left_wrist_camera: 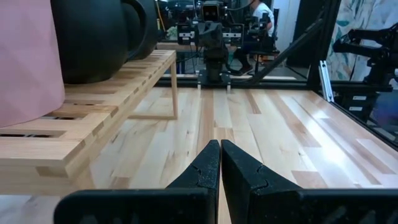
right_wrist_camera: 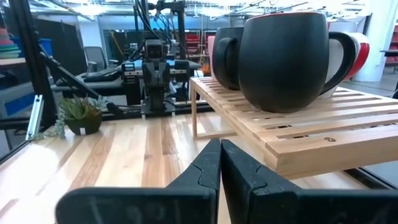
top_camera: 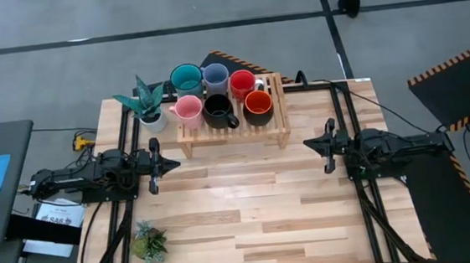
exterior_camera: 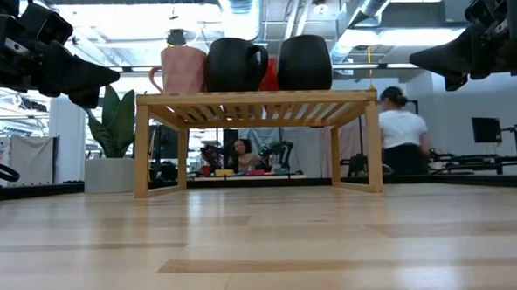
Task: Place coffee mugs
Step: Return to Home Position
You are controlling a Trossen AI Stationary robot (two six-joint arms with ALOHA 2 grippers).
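Six mugs stand upright on a slatted wooden rack (top_camera: 233,133) at the table's far middle. Teal (top_camera: 186,78), grey-blue (top_camera: 215,77) and red (top_camera: 242,84) form the far row. Pink (top_camera: 187,109), black (top_camera: 218,109) and orange (top_camera: 257,103) form the near row. My left gripper (top_camera: 174,163) is shut and hovers left of the rack's near edge, pointing right. My right gripper (top_camera: 307,144) is shut and hovers right of the rack, pointing left. The left wrist view shows the pink mug (left_wrist_camera: 28,59) and the black mug (left_wrist_camera: 93,37) on the slats.
A potted plant with long leaves (top_camera: 149,105) stands at the rack's left end. A small succulent (top_camera: 149,241) sits near the table's near left corner. Bare wooden table (top_camera: 249,206) lies between the arms and the near edge. A person (exterior_camera: 402,139) is in the room beyond.
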